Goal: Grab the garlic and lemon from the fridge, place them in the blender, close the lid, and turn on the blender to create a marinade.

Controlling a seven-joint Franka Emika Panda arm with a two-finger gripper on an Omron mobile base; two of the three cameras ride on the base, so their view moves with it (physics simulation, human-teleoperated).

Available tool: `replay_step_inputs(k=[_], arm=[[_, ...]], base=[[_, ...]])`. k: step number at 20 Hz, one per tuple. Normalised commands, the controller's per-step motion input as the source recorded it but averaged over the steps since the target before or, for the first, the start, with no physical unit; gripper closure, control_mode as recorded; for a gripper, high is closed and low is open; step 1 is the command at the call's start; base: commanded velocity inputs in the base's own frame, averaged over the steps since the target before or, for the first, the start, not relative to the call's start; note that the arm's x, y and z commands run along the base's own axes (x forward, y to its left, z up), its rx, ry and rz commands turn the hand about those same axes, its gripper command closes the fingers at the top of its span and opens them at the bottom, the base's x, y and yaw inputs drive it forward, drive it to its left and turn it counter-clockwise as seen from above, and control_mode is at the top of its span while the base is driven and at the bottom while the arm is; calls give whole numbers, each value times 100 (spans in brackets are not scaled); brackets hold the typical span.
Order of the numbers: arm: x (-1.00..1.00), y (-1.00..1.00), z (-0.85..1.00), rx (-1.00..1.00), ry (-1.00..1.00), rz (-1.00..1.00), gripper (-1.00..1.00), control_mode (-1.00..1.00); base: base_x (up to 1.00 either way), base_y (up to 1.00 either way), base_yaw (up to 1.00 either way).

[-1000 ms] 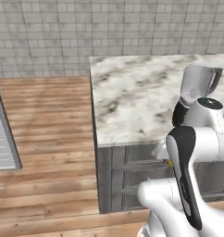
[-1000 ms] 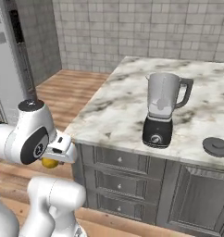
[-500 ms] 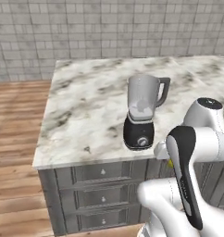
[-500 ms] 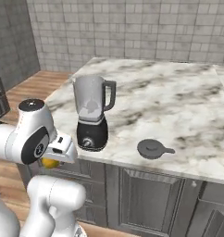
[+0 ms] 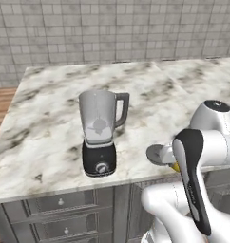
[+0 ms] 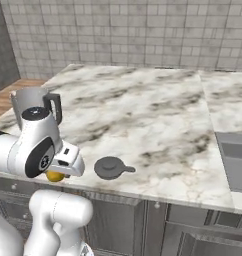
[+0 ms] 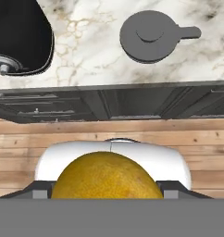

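My gripper [image 7: 107,190] is shut on the yellow lemon [image 7: 107,176], held low in front of the counter edge; the lemon [image 6: 55,176] peeks out under the hand. The blender [image 5: 100,133] stands on the marble counter [image 5: 45,137], its clear jar open at the top, its black base [image 7: 21,41] at the hand view's upper left. The dark round lid [image 7: 151,36] lies flat on the counter to the blender's right, also seen as the lid [image 6: 110,167] just beyond my hand. The garlic and the fridge are out of view.
Grey drawers [image 5: 60,204] run under the counter. A sink [image 6: 233,160] is set into the counter at the far right. A tiled wall backs the counter, and wooden floor [image 7: 109,134] lies below the hand.
The base has driven sideways along the counter, so the whole picture has shifted and the blender and lid now lie in front. The gripper has kept the lemon.
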Motion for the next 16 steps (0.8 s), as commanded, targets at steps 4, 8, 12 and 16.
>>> replay_step_inputs(k=[4,8,12,16], arm=[[0,0,0,0,0,0,100,100],[0,0,0,0,0,0,100,100],[0,0,0,0,0,0,100,100],[0,0,0,0,0,0,100,100]], base=[[43,-14,-7],[9,-30,-3],[-11,-49,0],[0,-25,0]])
